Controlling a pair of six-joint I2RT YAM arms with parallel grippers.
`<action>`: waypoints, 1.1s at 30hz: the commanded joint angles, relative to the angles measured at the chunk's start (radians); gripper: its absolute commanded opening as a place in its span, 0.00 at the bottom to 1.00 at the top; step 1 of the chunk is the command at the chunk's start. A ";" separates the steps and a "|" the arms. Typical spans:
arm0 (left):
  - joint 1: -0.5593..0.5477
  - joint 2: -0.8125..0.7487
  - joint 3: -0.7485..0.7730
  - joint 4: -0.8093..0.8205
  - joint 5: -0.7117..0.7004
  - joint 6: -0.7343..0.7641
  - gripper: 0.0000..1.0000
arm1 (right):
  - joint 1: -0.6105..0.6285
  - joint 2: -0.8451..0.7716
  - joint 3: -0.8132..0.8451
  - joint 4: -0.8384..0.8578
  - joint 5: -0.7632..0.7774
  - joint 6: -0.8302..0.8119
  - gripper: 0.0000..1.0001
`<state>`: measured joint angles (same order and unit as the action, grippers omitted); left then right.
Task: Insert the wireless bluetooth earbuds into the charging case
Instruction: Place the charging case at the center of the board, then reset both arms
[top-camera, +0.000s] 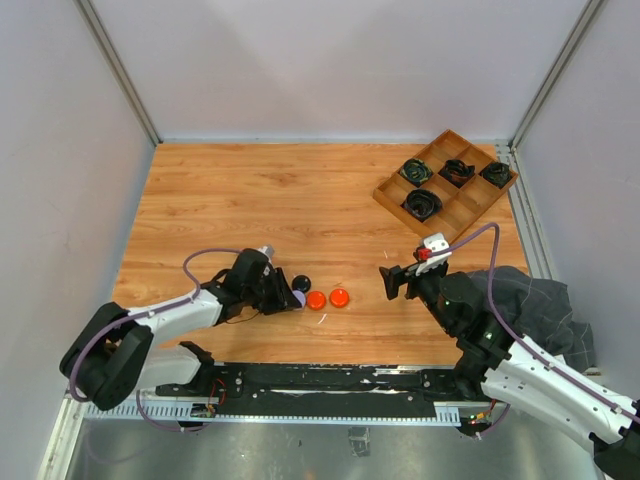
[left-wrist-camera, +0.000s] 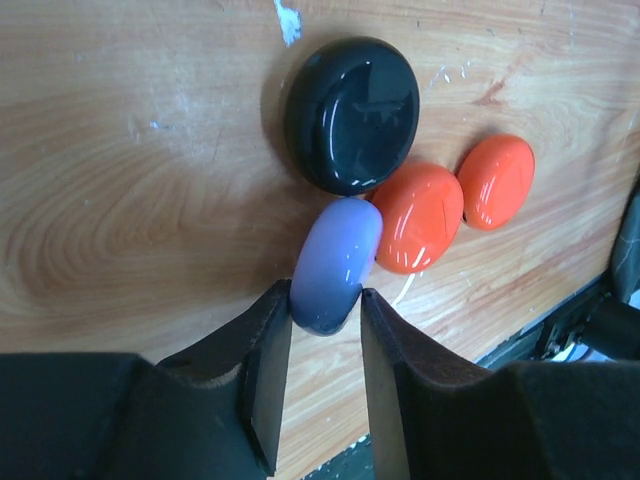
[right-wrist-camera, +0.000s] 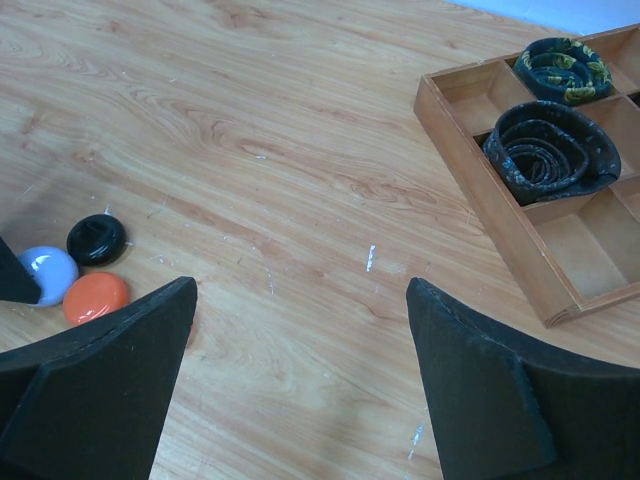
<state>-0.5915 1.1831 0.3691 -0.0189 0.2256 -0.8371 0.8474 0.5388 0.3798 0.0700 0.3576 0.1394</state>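
Gripping: left claw (left-wrist-camera: 325, 305) pinches the lilac glossy round case (left-wrist-camera: 338, 255), which stands on edge between both pads.
Lilac case: just beside the glossy black round disc (left-wrist-camera: 352, 115), on its side nearest the left arm.
Orange glossy oval discs: two, one (left-wrist-camera: 420, 215) touching the lilac case below the black disc, the other (left-wrist-camera: 497, 180) just beyond.
Right claw (right-wrist-camera: 300, 295): jaws spread wide, holding nothing, well apart from the black disc.
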 joint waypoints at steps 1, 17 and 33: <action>-0.001 0.075 0.048 0.066 0.007 0.024 0.40 | -0.011 -0.004 -0.009 0.013 0.031 0.015 0.87; 0.024 0.095 0.093 0.056 -0.086 0.055 0.77 | -0.011 0.014 -0.011 0.014 0.069 0.017 0.91; 0.219 -0.525 0.192 -0.426 -0.395 0.168 0.99 | -0.063 0.081 0.185 -0.327 0.346 0.122 0.98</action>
<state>-0.3813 0.8490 0.4706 -0.2424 -0.0010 -0.7235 0.8093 0.6231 0.4488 -0.0692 0.5797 0.1913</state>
